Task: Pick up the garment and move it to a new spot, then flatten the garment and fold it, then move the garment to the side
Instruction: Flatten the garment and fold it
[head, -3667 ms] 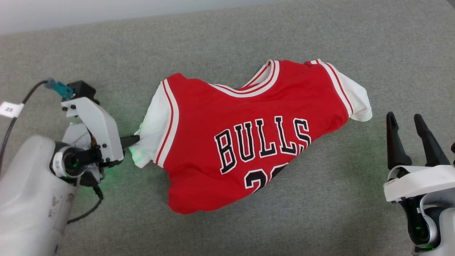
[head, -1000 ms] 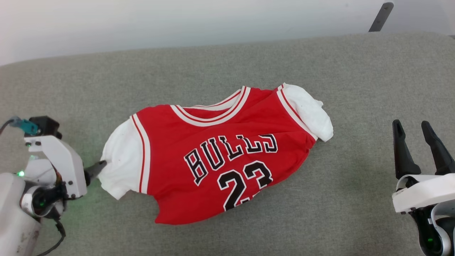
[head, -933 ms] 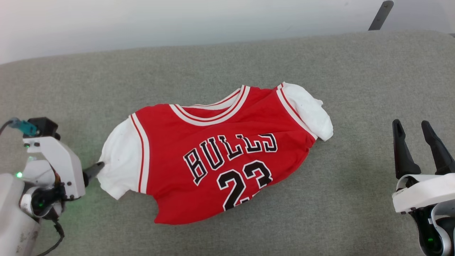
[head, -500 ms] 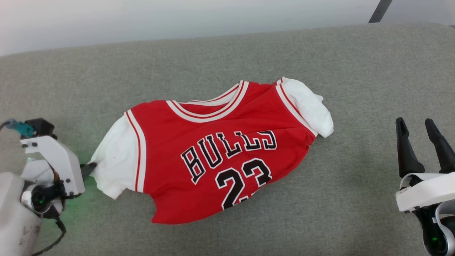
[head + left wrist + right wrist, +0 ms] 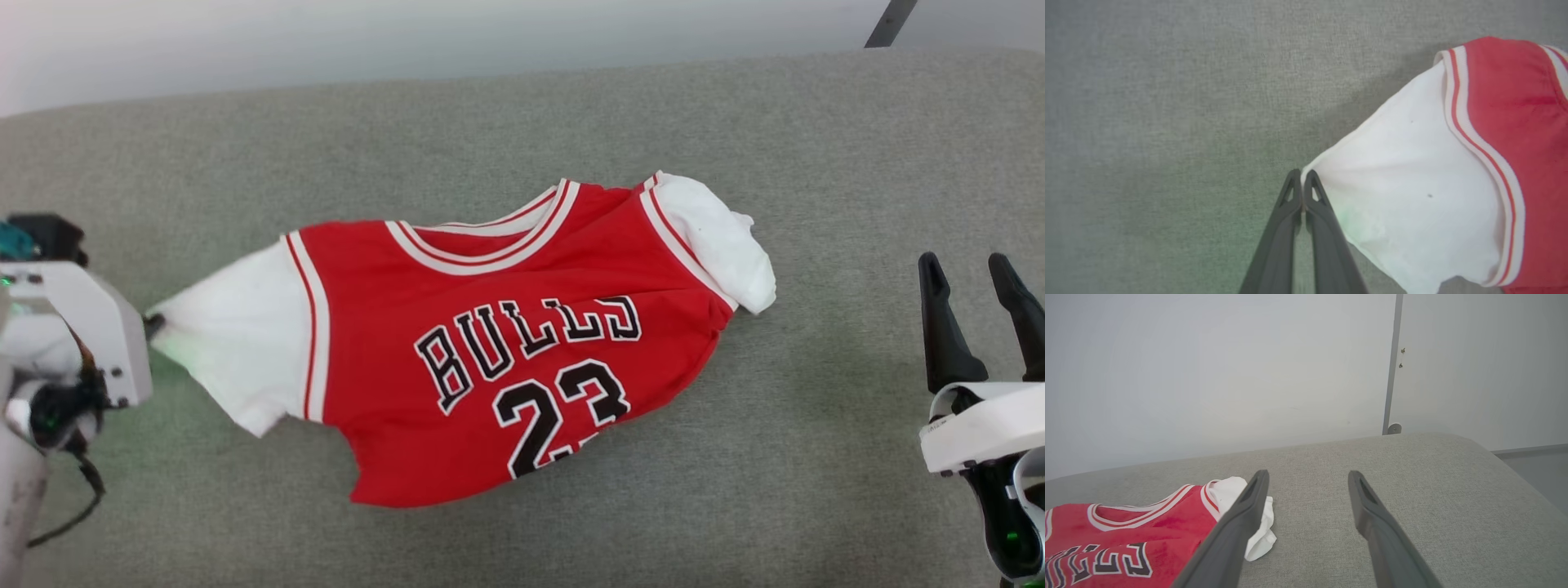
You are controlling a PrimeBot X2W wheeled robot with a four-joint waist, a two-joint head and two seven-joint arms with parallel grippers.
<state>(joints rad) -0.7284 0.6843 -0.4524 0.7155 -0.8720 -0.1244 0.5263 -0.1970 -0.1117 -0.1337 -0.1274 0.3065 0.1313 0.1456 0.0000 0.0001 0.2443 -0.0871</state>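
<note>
Since the left gripper [image 5: 1302, 181] has its two dark fingers [image 5: 1282, 228] pressed tight together on nothing but the very tip of the white left sleeve [image 5: 237, 351], the hold looks thin to me, and a firm tug could pull the hem straight out of the pinch. The garment [image 5: 490, 351] lies chest-up in the middle of the grey cushioned surface [image 5: 816, 474], with that sleeve drawn out to a taut point towards the left. Its body sits skewed, collar to the far side. Pulling from one corner alone would likely drag the red cloth further askew or bunch it, rather than spread it. The near hem looks rumpled and cuts off part of the number, and the right sleeve [image 5: 718, 245] is curled in on itself, so both would need smoothing before any fold would sit true. The right gripper [image 5: 963, 265] hangs well apart on the right, its fingers spread wide and holding nothing, and the curled sleeve is the nearest cloth to it. Nothing lies on the surface between it and the shirt. Beyond the far edge are a pale wall [image 5: 1208, 375] and a thin dark strip [image 5: 890, 20].
</note>
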